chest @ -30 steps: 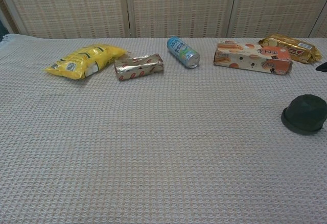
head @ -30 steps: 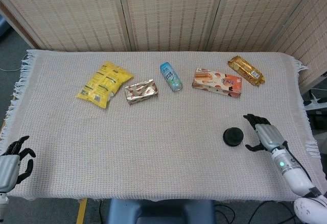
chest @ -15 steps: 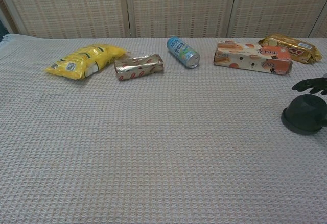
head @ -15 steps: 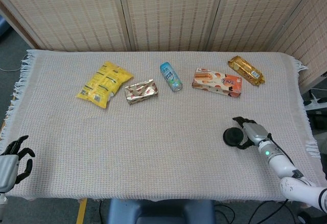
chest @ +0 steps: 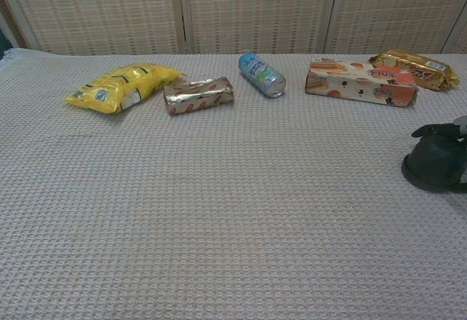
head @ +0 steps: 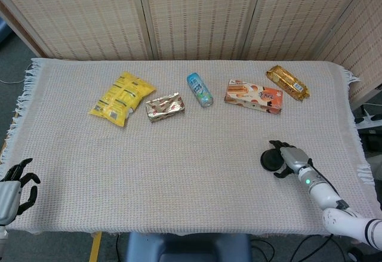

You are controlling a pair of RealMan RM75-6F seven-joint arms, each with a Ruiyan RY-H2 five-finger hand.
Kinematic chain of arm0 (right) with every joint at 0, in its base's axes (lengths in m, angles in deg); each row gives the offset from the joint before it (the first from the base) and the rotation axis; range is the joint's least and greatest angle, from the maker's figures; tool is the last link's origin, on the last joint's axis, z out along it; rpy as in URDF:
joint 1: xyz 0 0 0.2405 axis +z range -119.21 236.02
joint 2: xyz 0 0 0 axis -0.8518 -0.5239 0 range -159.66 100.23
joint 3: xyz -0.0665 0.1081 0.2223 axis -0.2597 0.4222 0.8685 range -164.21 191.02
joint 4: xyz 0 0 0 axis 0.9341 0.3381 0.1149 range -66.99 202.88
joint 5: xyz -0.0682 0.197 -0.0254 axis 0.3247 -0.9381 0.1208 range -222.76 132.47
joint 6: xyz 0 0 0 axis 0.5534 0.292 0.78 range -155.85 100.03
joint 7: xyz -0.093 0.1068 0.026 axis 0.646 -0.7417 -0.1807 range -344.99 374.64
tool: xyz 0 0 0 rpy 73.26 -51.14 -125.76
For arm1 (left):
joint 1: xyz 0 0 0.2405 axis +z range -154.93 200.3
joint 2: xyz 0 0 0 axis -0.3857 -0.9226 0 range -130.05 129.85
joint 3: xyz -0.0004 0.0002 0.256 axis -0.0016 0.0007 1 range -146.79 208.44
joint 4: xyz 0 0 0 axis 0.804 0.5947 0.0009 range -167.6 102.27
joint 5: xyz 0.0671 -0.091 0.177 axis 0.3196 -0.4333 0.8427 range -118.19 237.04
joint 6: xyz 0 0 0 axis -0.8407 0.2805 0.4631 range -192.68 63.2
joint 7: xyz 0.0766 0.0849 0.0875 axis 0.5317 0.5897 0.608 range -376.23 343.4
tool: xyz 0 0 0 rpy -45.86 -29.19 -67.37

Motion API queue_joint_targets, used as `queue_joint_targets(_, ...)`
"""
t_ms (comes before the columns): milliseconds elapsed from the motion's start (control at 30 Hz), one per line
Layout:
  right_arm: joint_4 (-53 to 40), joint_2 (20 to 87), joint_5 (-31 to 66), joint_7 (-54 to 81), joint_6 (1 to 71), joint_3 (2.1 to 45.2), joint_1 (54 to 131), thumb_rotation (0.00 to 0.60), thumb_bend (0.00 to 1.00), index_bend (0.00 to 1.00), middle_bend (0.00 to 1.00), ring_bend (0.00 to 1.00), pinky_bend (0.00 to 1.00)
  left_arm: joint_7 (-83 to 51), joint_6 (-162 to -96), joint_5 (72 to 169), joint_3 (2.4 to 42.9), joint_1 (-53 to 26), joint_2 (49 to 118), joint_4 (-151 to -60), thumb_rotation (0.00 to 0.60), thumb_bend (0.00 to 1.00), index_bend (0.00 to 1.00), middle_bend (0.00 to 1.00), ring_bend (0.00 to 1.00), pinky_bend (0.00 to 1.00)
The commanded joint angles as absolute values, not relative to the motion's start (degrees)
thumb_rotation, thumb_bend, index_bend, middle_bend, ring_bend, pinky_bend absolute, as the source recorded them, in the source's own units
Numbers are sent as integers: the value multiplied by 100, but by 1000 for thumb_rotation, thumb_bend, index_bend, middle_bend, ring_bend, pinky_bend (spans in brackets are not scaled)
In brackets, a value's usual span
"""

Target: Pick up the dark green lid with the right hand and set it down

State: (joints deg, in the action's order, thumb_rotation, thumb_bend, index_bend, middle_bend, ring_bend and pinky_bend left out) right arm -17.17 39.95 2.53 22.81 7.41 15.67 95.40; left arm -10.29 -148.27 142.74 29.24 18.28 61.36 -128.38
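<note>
The dark green lid [head: 270, 160] [chest: 436, 162] lies flat on the woven cloth near the table's right edge. My right hand [head: 290, 158] is right beside it on the right. Its fingers [head: 276, 144] are spread around the lid's far and near sides. In the chest view a dark fingertip [chest: 430, 130] lies over the lid's top edge, and the rest of the hand is cut off by the frame. The lid rests on the cloth. My left hand [head: 14, 185] hangs off the near left corner of the table, fingers apart, holding nothing.
Along the far side lie a yellow snack bag [head: 121, 97], a silver-red packet [head: 165, 107], a blue can on its side [head: 199, 89], an orange-white biscuit box [head: 253, 96] and a gold packet [head: 287, 82]. A screen stands behind the table.
My right hand has come in from the right onto the lid, its fingers now around it. The lid has not moved. The left hand has not moved.
</note>
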Motion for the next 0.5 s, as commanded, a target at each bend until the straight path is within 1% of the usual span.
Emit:
queue_joint_targets(33,-1601,4144,232,2371,910,1534,9555,600,180,50,47,44,141,-1040,-14827,14269,2919,1828,6133,-12837,600,529,493,128,175,535)
queue_joint_targets(133,-1509,4283,309,2393,1087,1543,9529,600,180,94,90,95,182,-1039,-14816,14256,2915,1825,6130,-12840,600,529,492,129,175,535)
queue_joint_targets(233,-1455,4381,437,2367,1245,1563,9480,600,180,148,141,152,245,-1039,-14820,14258,2913,1826,6128,-12842,600,529,490,128,175,535)
queue_joint_targets(300,-1419,4434,536,2348,1359,1571,9436,600,180,200,186,200,300,-1044,-14828,14264,2914,1829,6129,-12843,600,529,491,129,175,536)
queue_joint_targets(400,-1367,4500,658,2344,1524,1583,9376,600,180,258,232,255,352,-1052,-14833,14270,2915,1833,6125,-12843,600,529,492,129,175,535)
queue_joint_targets(500,-1302,4575,759,2369,1720,1604,9313,600,181,353,294,345,438,-1061,-14838,14279,2916,1834,6123,-12844,600,529,492,128,176,535)
